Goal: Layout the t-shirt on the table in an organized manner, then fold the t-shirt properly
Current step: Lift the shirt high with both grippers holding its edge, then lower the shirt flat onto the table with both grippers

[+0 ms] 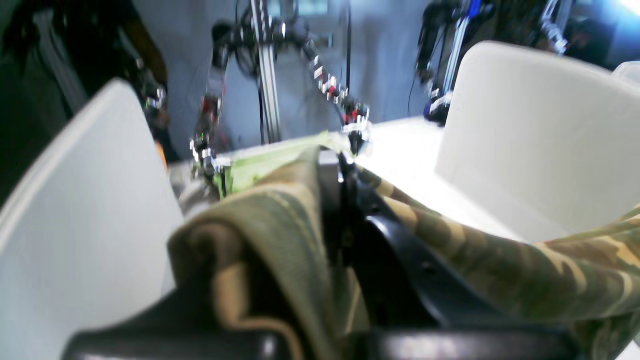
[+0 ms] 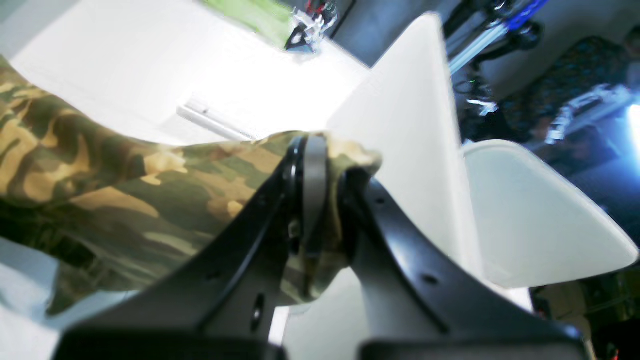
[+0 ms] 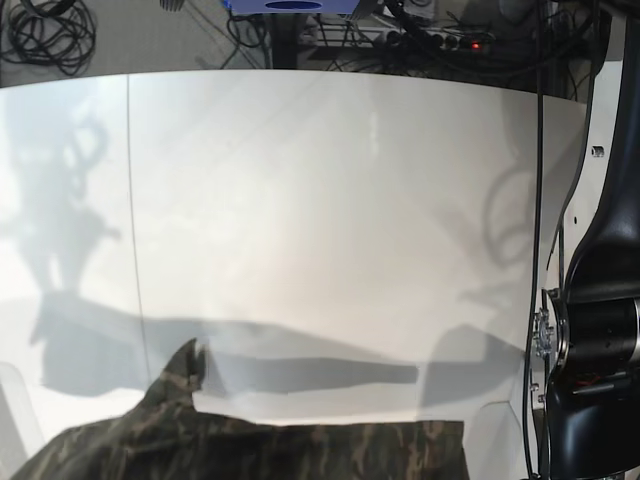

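The camouflage t-shirt (image 3: 250,450) hangs stretched along the bottom edge of the base view, in front of the white table (image 3: 330,220), with one corner peaking up at the left. My grippers are out of the base view. In the left wrist view my left gripper (image 1: 340,200) is shut on a bunched fold of the t-shirt (image 1: 280,220). In the right wrist view my right gripper (image 2: 320,200) is shut on a shirt edge (image 2: 125,185), which stretches away to the left above the table (image 2: 125,60).
My left arm's dark column (image 3: 600,340) stands at the table's right edge. A thin dark seam (image 3: 135,230) crosses the table top. Cables (image 3: 45,30) lie on the floor behind. Other robot arms (image 1: 340,100) and a green cloth (image 1: 255,165) show far off.
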Tool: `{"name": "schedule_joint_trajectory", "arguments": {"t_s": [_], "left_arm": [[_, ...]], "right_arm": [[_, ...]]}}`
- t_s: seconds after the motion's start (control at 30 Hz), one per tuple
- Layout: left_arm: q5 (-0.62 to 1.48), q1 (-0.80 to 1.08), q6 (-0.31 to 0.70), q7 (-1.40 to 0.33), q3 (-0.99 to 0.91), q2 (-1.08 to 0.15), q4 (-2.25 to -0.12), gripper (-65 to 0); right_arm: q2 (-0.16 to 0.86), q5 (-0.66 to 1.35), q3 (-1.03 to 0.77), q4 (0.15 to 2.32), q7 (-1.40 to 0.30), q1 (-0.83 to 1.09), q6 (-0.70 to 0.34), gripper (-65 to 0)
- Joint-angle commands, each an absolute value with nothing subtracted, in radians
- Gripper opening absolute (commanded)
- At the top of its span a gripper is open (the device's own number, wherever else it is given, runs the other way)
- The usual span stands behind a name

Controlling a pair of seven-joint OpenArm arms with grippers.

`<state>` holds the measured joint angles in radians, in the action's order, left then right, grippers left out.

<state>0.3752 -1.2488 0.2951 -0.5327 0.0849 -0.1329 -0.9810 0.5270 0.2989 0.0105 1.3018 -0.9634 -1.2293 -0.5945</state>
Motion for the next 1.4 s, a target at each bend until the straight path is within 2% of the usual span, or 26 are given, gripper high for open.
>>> {"name": "schedule_joint_trajectory", "arguments": {"t_s": [0.0, 0.13, 0.23, 0.33, 0.47, 0.57, 0.67, 0.8, 0.93, 1.13, 1.37], "left_arm": [[0.389, -1.291, 0.292, -0.499, 0.081, -0.136, -0.997, -65.0], [0.390, -1.262, 0.292, -0.503, -0.010, -0.136, -0.998, -65.0], [0.390, -1.168, 0.294, -0.504, -0.038, -0.143, -1.055, -65.0], [0.390, -0.993, 0.294, -0.576, -0.050, -0.154, -1.193, -65.0], [0.384, -0.699, 0.294, -0.638, -0.051, -0.159, -1.412, -65.0], [0.383, -0.472, 0.294, -0.633, -0.053, -0.180, -1.521, -65.0], [0.383, -0.280, 0.294, -0.628, -0.051, -0.199, -1.557, -65.0], [0.378, -0.082, 0.294, -0.535, -0.051, -0.200, -1.540, -65.0], [0.292, 0.036, 0.294, -0.446, -0.051, -0.203, -1.484, -65.0], [0.271, 0.099, 0.294, -0.421, -0.053, -0.216, -1.445, -65.0], [0.271, 0.122, 0.294, -0.429, -0.053, -0.254, -1.445, -65.0]], "right_arm": [[0.541, 0.300, -0.002, 1.348, -0.937, -1.268, -0.588, -65.0], [0.582, 0.300, -0.010, 1.478, -0.980, -1.184, -0.588, -65.0], [0.582, 0.300, -0.116, 1.580, -1.033, -1.012, -0.588, -65.0], [0.572, 0.303, -0.251, 1.676, -1.079, -0.765, -0.588, -65.0], [0.466, 0.305, -0.390, 1.765, -1.089, -0.421, -0.588, -65.0], [0.341, 0.302, -0.456, 1.771, -1.072, -0.199, -0.590, -65.0], [0.245, 0.302, -0.455, 1.724, -0.967, -0.027, -0.590, -65.0], [0.193, 0.302, -0.461, 1.581, -0.863, 0.064, -0.590, -65.0], [0.194, 0.302, -0.464, 1.512, -0.862, 0.088, -0.590, -65.0], [0.208, 0.302, -0.467, 1.613, -0.947, 0.150, -0.590, -65.0], [0.211, 0.300, -0.575, 1.632, -1.030, 0.150, -0.590, -65.0]]}}
